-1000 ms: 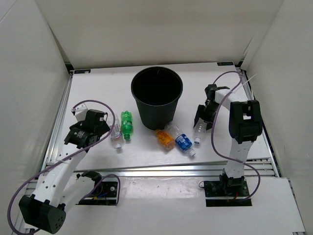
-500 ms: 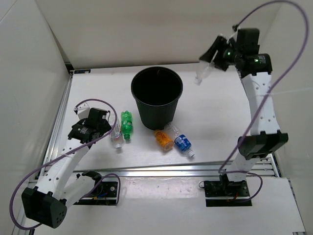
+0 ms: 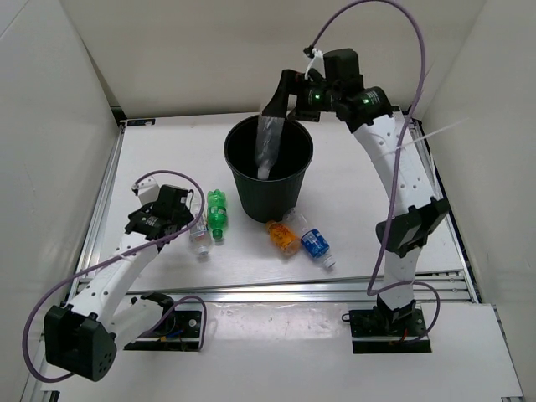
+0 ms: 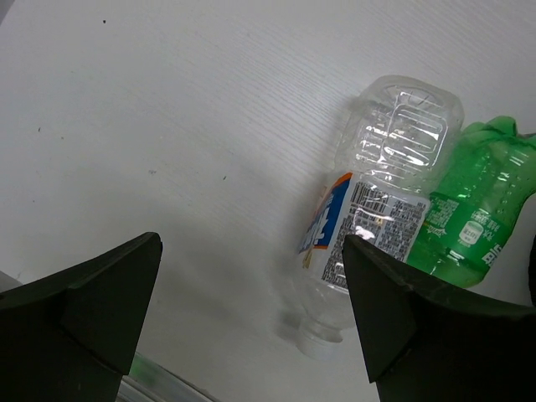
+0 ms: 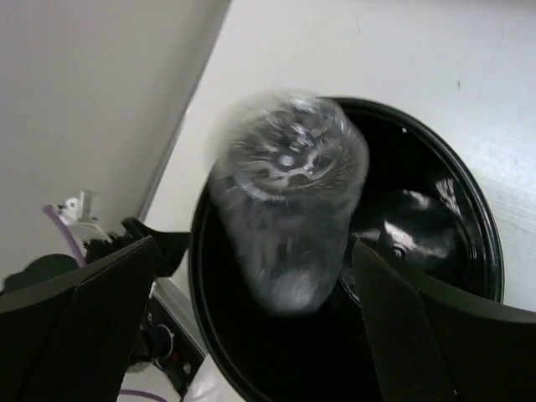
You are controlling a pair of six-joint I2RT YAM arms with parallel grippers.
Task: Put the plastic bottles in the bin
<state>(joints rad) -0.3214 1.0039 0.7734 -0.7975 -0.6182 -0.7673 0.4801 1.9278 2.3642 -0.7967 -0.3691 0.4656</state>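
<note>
1. the bin (image 3: 243, 180) stands upright in the middle of the table (image 3: 167, 151) with its wide mouth facing up. it looks like stiff black plastic, far too broad for a pincer, and it needs no moving.
2. the plain clear bottle (image 3: 266, 146) is in the air in the bin's mouth. it is blurred, as if dropping, and touches neither finger of the right arm.
3. the green bottle (image 3: 218, 211) lies on the table left of the bin. the clear labelled bottle (image 4: 377, 218) lies right against it, on the side away from the bin.
4. the blue-label bottle (image 3: 315, 243) and the short orange bottle (image 3: 282, 237) lie side by side just in front of the bin.
5. judged by their look, all the bottles are thin, light plastic. they are smooth and round, so they may roll or slip out of a pinch, and their walls may dent under a hard squeeze. the best hold is probably across the body at the label, not at the cap.
6. the right pincer (image 5: 255, 247) hangs above the bin with its jaws spread wide, holding nothing.
7. the left pincer (image 4: 251, 243) hovers low over bare table, jaws fully spread and empty. the clear labelled bottle lies just outside one finger, not between the two.
</note>
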